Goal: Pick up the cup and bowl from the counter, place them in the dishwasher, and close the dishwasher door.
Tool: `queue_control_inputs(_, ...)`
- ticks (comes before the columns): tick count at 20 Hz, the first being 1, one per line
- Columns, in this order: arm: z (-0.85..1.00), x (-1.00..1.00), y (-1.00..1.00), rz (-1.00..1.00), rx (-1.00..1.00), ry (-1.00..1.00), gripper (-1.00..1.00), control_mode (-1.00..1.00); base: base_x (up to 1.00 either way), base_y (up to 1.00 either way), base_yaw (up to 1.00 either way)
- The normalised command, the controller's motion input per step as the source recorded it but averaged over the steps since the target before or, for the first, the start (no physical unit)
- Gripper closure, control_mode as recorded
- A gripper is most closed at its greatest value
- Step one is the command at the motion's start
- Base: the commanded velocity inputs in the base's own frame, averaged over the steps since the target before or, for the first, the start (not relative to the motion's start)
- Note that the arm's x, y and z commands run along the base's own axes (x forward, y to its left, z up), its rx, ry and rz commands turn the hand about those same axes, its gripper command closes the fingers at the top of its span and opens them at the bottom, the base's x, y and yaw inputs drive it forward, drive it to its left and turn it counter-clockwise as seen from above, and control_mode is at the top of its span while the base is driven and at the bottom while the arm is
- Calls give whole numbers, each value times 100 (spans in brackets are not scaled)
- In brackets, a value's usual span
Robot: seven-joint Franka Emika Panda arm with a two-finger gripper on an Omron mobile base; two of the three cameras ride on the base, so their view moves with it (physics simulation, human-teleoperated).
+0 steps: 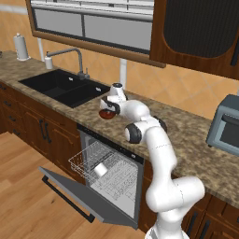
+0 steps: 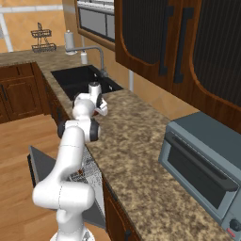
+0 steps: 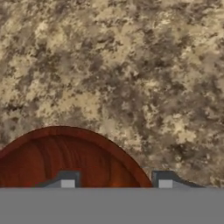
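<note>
The dark red-brown bowl sits on the granite counter just right of the sink. My gripper hangs directly over it, pointing down. In the hand view the bowl fills the lower left, and my gripper is open, with one fingertip over the bowl's inside and the other outside its rim. The white cup lies in the wire rack of the dishwasher. The dishwasher door hangs open, folded down toward the floor.
A black sink with a grey faucet lies left of the bowl. A grey-blue toaster oven stands at the counter's right end. Dark upper cabinets hang over the counter. The arm's elbow is above the dishwasher.
</note>
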Motion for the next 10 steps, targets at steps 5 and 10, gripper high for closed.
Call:
queue_control_inputs(5,-9,-4,0,-3,4,0,100,-100,0,0,0)
queue_control_inputs(10,45,-83,2,-6,3,-1,100,-100,0,0,0)
